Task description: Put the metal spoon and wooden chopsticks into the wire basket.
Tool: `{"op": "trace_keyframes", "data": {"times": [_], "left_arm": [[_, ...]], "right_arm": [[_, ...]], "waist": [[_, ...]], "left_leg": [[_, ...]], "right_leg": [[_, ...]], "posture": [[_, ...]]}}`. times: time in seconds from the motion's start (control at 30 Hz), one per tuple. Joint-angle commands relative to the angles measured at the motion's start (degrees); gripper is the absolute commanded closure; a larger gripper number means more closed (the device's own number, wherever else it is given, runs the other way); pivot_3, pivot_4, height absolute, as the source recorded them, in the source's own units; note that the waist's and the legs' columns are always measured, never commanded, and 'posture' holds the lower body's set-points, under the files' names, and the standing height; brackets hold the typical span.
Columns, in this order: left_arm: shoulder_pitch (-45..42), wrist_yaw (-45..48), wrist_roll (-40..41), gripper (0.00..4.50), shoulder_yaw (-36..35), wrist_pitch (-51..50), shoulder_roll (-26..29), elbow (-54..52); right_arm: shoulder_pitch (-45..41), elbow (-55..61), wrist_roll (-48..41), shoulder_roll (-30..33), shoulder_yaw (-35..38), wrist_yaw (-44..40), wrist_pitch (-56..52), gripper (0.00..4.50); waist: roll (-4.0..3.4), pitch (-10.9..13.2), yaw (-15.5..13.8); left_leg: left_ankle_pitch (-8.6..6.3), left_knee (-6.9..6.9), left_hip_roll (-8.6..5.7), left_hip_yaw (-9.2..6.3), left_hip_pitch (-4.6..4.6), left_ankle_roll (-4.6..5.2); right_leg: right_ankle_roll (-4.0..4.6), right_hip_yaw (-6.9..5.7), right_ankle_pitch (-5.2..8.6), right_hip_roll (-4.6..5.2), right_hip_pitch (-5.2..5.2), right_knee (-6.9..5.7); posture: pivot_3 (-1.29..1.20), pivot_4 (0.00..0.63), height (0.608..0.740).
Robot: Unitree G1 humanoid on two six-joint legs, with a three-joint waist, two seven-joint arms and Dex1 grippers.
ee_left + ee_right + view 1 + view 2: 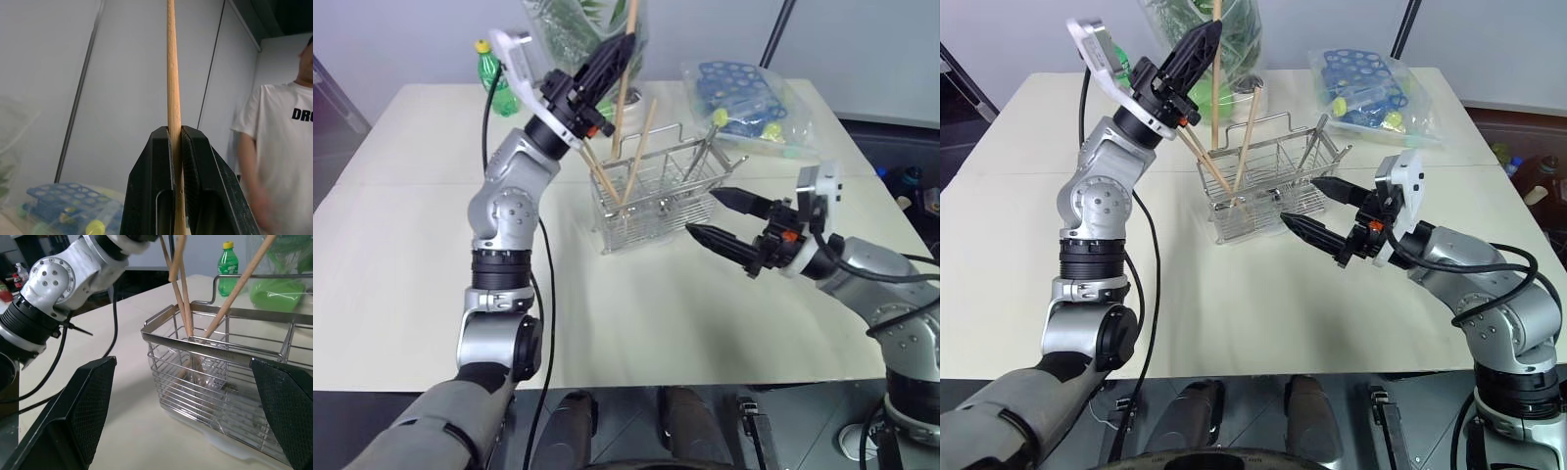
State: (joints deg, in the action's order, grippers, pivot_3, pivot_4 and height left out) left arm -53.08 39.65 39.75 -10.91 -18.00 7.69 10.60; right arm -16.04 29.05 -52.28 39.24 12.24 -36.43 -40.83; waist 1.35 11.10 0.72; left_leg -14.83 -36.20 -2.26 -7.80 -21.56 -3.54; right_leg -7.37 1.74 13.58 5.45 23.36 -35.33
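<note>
chopstick [171,73] pale, straight, slender, smooth.

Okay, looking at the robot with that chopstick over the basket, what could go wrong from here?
1. The left gripper pinches one wooden chopstick high above the wire basket; if released from here it may bounce off the rim or land outside.
2. Chopsticks already in the basket lean at angles; the incoming stick could knock them out.
3. The right gripper, jaws open, sits close to the basket's side and could nudge it.
</note>
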Motion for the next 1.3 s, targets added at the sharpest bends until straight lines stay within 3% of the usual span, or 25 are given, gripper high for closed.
{"op": "trace_keyframes", "data": {"times": [0.03,0.83,0.97,1.13,1.3], "left_arm": [[0.36,0.27,-0.22,4.45,0.31,0.86,-0.08,-1.75],[3.84,0.98,-3.14,4.45,2.35,1.87,-1.71,-0.61],[4.10,0.65,-2.46,2.90,1.96,1.93,-2.61,-0.14],[4.38,0.39,-3.38,0.20,2.42,2.26,-2.86,-0.41],[3.83,-0.19,-3.94,0.05,2.09,2.81,-2.58,-0.61]], "right_arm": [[-0.48,2.08,-0.82,0.03,1.47,0.49,0.58,0.00],[0.00,2.09,-0.12,-1.20,1.19,0.53,1.69,0.00],[0.02,2.11,0.56,-0.87,0.99,0.16,1.98,0.00],[-0.88,2.05,0.24,-1.14,0.69,0.50,1.87,0.00],[-1.12,2.04,0.10,-1.14,0.58,0.65,1.71,0.00]], "waist": [[0.00,0.00,0.00],[0.00,0.00,-0.05],[0.00,0.00,-0.09],[0.00,0.00,-0.04],[0.00,0.00,-0.07]], "left_leg": [[0.00,0.00,0.00,0.00,0.00,0.00],[0.00,0.00,0.00,0.00,0.00,0.00],[0.00,0.00,0.00,-0.01,0.00,0.00],[0.00,0.00,0.00,0.00,0.00,0.00],[0.00,0.00,0.00,0.00,0.00,0.00]], "right_leg": [[0.00,0.00,0.00,0.00,0.00,0.00],[0.00,0.00,0.00,0.00,0.00,0.00],[0.00,0.00,0.00,0.00,0.00,0.00],[0.00,0.00,0.00,0.00,0.00,0.00],[0.00,0.00,0.00,0.00,0.00,0.00]], "posture": [[0.00,0.150,0.740],[0.00,0.150,0.740],[0.00,0.150,0.740],[0.00,0.150,0.740],[0.00,0.150,0.740]]}}
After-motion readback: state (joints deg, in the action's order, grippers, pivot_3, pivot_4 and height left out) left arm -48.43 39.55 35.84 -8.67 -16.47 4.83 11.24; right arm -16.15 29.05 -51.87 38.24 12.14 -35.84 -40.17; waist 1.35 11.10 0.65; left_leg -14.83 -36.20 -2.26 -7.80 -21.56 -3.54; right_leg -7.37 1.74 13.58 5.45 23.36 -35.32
